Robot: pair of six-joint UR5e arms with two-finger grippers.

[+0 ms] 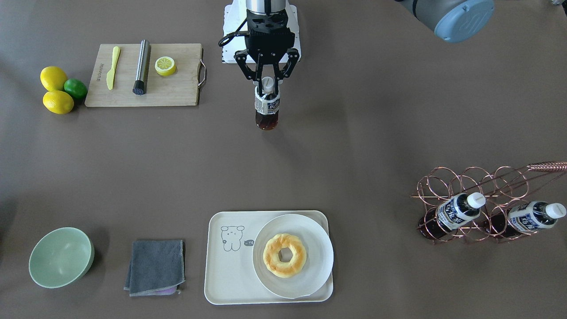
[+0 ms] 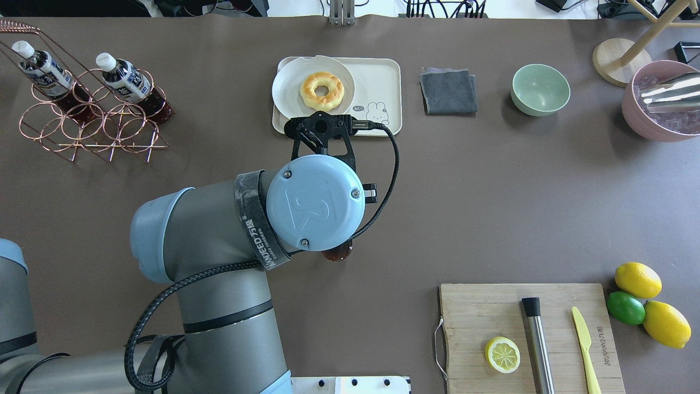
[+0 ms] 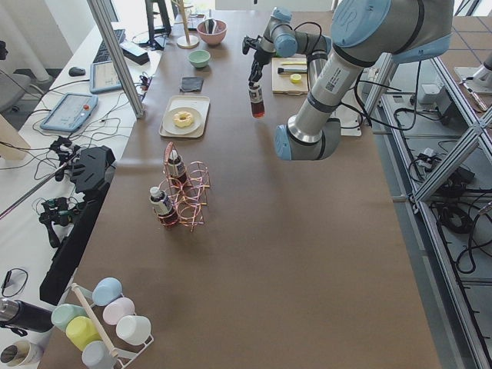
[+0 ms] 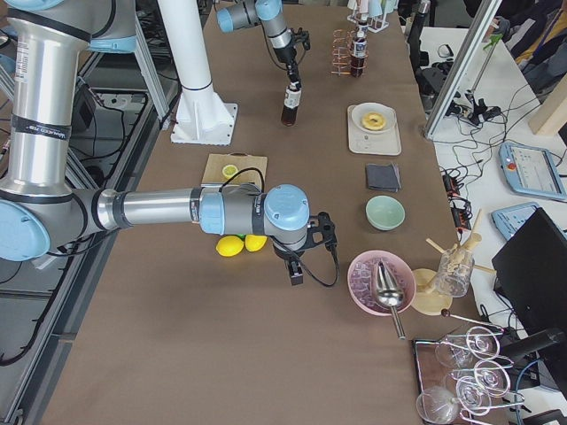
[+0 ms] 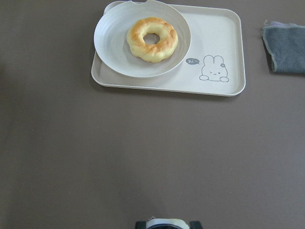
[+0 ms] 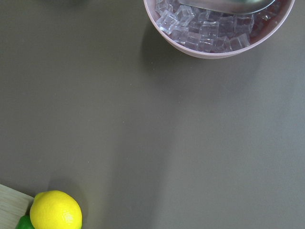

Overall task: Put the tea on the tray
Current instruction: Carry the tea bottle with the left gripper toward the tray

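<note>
Tea (image 1: 267, 108) is upright in the left hand (image 1: 267, 83), whose two fingers are closed on the neck just under the white cap. That hold keeps the bottle plumb and leaves its base free for setting down; I cannot tell whether the base touches the bench (image 1: 354, 146). Taking 12 o'clock as straight away from the robot, the wooden board (image 1: 172, 91) lies nearer in, at about 4 o'clock from the bottle, with a half lemon (image 1: 165, 65) on it. The right hand (image 4: 297, 270) hangs out at 3 o'clock, well apart, and its opening cannot be judged. At 12 o'clock, along the far edge, sits the tray (image 1: 230, 274). A white plate (image 1: 319, 248) with a doughnut (image 1: 284, 255) fills its 9 o'clock half, overhanging the rim a little. The 3 o'clock half, where the rabbit is drawn, is bare and is probably the only spot for the bottle. At 2 o'clock a green bowl (image 1: 61, 257) holds nothing. At 2 o'clock a pink bowl (image 2: 642, 128) holds ice cubes (image 6: 205, 33) and a metal scoop (image 2: 670, 90). At 10 o'clock a copper wire rack (image 1: 476, 177) cradles two look-alike bottles (image 1: 456, 210), tilted cap-up in its rings.
</note>
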